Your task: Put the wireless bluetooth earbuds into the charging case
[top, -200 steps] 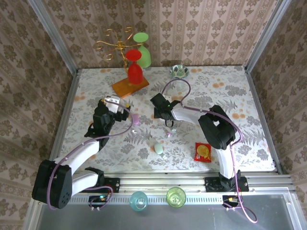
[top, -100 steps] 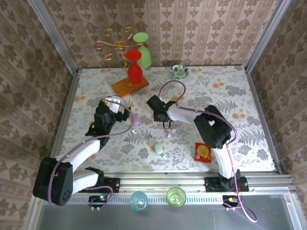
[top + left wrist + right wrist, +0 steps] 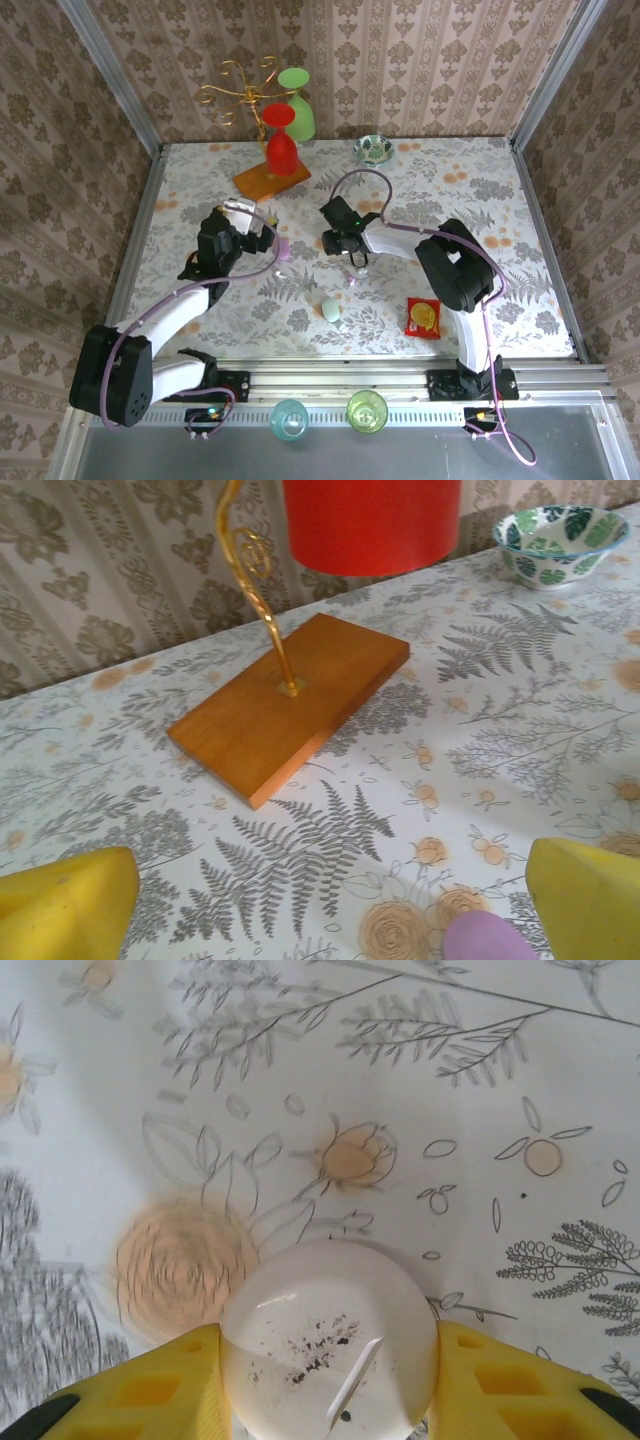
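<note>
On the tabletop, the stand sits far back, left of centre, with the bowl to its right. A case lies just beside the left claw. A rounded piece sits between the right claw's fingers. Another case lies nearer, with the packet to its right.

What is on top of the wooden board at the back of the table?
A gold wire stand rises from the wooden board, and a red glass hangs upside down over it. From above, the glass hides part of the board; the tablecloth beneath is covered too.
</note>
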